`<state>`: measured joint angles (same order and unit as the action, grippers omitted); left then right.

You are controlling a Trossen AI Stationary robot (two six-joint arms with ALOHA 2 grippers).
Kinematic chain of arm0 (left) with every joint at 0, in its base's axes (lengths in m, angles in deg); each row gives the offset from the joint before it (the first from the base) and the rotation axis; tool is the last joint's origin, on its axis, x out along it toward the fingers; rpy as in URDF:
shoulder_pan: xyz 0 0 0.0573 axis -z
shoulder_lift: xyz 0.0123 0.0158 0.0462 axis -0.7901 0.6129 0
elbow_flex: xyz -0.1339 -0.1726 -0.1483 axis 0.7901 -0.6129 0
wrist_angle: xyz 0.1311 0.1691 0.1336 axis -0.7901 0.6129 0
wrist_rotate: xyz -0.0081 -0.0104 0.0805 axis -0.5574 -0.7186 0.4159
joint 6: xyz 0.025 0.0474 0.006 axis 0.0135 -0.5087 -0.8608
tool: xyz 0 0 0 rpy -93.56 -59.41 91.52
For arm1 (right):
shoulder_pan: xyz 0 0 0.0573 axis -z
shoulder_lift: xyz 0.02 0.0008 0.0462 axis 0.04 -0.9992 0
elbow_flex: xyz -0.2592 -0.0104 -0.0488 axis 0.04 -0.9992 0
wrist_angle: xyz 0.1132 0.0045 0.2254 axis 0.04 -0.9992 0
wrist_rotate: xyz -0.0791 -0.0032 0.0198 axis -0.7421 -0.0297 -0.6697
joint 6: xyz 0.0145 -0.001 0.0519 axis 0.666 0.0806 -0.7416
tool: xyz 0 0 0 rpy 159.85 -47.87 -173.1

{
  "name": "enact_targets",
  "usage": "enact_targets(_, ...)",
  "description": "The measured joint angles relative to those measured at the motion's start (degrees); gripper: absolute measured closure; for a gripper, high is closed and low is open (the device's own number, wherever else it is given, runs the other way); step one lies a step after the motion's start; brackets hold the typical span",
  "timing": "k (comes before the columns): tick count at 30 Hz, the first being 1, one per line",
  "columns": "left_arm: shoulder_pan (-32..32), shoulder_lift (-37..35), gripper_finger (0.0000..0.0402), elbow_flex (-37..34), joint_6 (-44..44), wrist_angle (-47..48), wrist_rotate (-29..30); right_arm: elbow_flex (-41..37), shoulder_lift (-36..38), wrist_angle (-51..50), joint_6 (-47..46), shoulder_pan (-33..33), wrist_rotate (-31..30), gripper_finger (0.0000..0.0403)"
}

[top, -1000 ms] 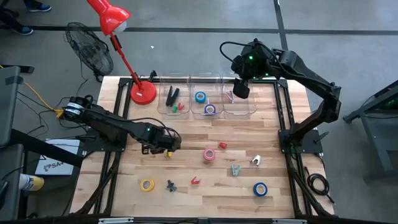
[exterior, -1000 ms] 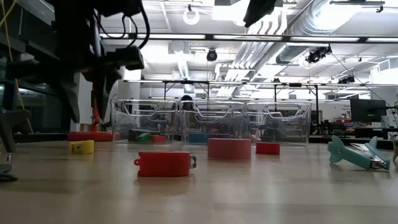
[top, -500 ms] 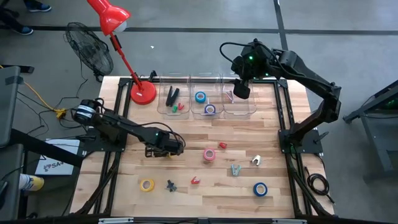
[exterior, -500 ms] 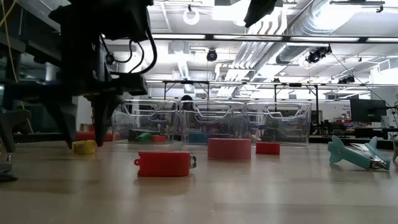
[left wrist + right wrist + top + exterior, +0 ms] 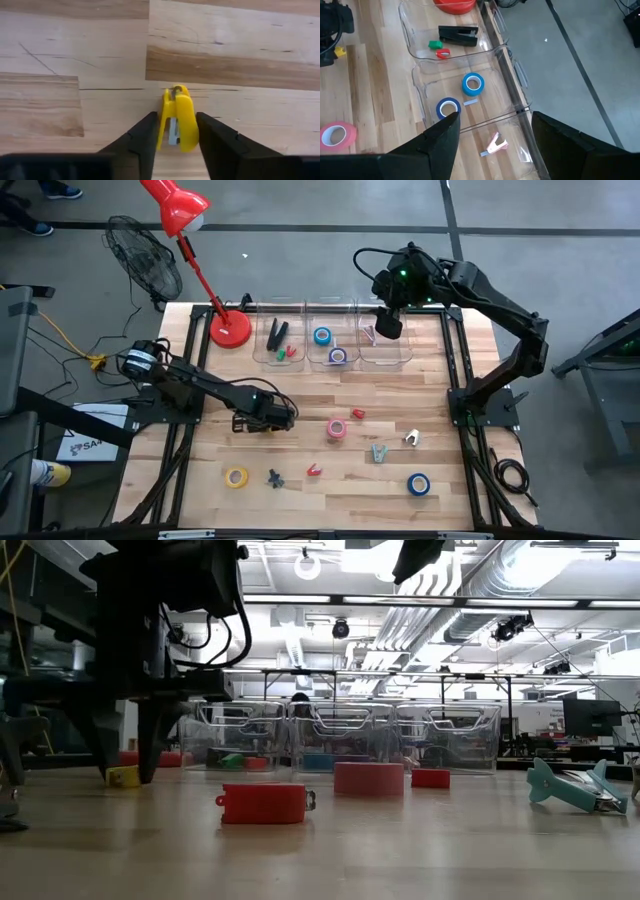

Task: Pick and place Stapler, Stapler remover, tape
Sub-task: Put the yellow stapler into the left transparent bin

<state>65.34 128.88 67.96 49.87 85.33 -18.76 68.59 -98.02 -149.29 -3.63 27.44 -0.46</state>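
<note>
The left gripper is down on the worktop, its jaws set either side of a small yellow stapler and near its sides, not clearly pinching, so it lies ready for lifting. It sits well short of the clear bins, over which the right gripper waits partly open and empty.

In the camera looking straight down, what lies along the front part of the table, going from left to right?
Yellow tape roll → small dark stapler remover → small red stapler → teal stapler remover → blue tape roll.
</note>
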Motion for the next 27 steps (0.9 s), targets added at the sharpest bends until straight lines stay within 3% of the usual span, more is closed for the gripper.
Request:
enact_targets(7, -0.02, 0.02, 0.0346, -0.06, -1.64, -0.02, -0.72, 0.0, 0.0, 0.0, 0.0, 0.0, 0.07, 0.0165)
enact_targets(13, -0.04, -0.31, 0.0346, 0.24, -3.59, -0.6, -0.27, 0.0, 0.0, -0.35, 0.01, 0.0, 0.07, 0.0165)
enact_targets(17, -0.98, -3.02, 0.0346, 1.69, -4.83, 0.16, 4.65, 0.0, 0.0, -0.35, 0.02, 0.0, 0.09, 0.0165)
enact_targets(22, -5.62, -7.79, 0.0346, 4.42, -10.4, 4.91, 10.61, 0.0, 0.0, -0.33, 0.01, 0.0, 0.09, 0.0165)
enact_targets(27, -12.69, -11.09, 0.0346, 7.13, -19.49, 10.2, 12.96, 0.0, 0.0, -0.48, 0.0, 0.0, 0.09, 0.0165)
